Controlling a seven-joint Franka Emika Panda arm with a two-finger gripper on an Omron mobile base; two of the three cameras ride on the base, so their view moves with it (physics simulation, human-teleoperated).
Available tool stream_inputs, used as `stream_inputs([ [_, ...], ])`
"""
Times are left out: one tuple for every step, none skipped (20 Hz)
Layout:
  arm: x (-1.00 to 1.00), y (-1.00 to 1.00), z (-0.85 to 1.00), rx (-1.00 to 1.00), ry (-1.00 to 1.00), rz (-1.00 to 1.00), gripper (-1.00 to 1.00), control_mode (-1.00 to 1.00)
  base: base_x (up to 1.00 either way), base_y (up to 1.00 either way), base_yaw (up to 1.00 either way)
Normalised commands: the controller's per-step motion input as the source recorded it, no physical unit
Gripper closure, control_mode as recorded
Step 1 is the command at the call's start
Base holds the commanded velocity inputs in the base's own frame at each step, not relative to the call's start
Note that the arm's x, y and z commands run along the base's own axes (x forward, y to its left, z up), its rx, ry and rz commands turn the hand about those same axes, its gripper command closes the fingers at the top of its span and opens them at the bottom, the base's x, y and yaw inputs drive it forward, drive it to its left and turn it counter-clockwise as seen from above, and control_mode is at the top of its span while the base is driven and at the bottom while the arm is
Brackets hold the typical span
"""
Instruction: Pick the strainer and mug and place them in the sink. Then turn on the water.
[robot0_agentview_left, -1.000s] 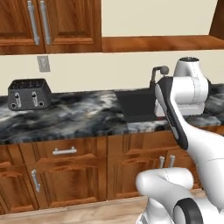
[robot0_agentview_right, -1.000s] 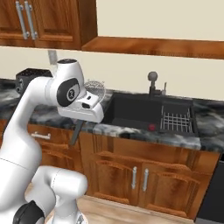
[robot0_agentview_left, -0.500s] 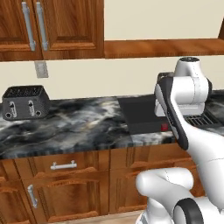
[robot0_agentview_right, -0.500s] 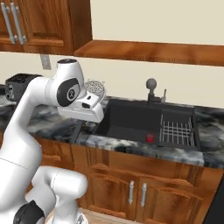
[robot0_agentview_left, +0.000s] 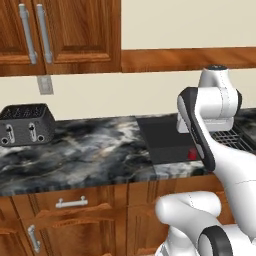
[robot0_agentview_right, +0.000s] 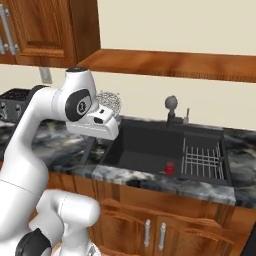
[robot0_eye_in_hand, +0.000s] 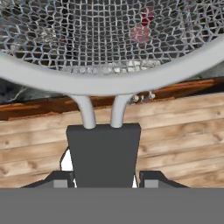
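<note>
Writing: none legible.
Counter (robot0_agentview_left: 95, 150): dark marbled, toaster (robot0_agentview_left: 25, 122) at 9 o'clock.
Cabinets (robot0_agentview_right: 165, 227): brown wood.
Gripper (robot0_eye_in_hand: 104, 181): clamps strainer (robot0_eye_in_hand: 109, 48) handle.

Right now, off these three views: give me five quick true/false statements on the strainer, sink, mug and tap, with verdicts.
1. The pincer holds the strainer by its handle. True.
2. The strainer lies in the sink. False: it is held up in the air, by the basin's left end.
3. A small red thing sits in the sink beside the wire rack. True.
4. Water runs from the faucet. False: no stream shows.
5. The toaster stands inside the basin. False: it stands on the counter, well to the left of the sink.
</note>
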Motion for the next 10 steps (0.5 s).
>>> stream_inputs([
  [0.0,0.0,0.0,0.0,0.0,0.0,1.0,1.0,0.36,-0.11,0.0],
  [0.0,0.0,0.0,0.0,0.0,0.0,1.0,1.0,0.37,-0.12,0.0],
  [0.0,0.0,0.0,0.0,0.0,0.0,1.0,1.0,0.39,-0.15,0.0],
  [0.0,0.0,0.0,0.0,0.0,0.0,1.0,1.0,0.39,-0.15,0.0],
  [0.0,0.0,0.0,0.0,0.0,0.0,1.0,1.0,0.39,-0.13,0.0],
  [0.0,0.0,0.0,0.0,0.0,0.0,1.0,1.0,0.39,-0.13,0.0],
  [0.0,0.0,0.0,0.0,0.0,0.0,1.0,1.0,0.39,-0.11,0.0],
  [0.0,0.0,0.0,0.0,0.0,0.0,1.0,1.0,0.37,-0.11,0.0],
  [0.0,0.0,0.0,0.0,0.0,0.0,1.0,1.0,0.36,-0.11,0.0],
  [0.0,0.0,0.0,0.0,0.0,0.0,1.0,1.0,0.35,-0.1,0.0],
])
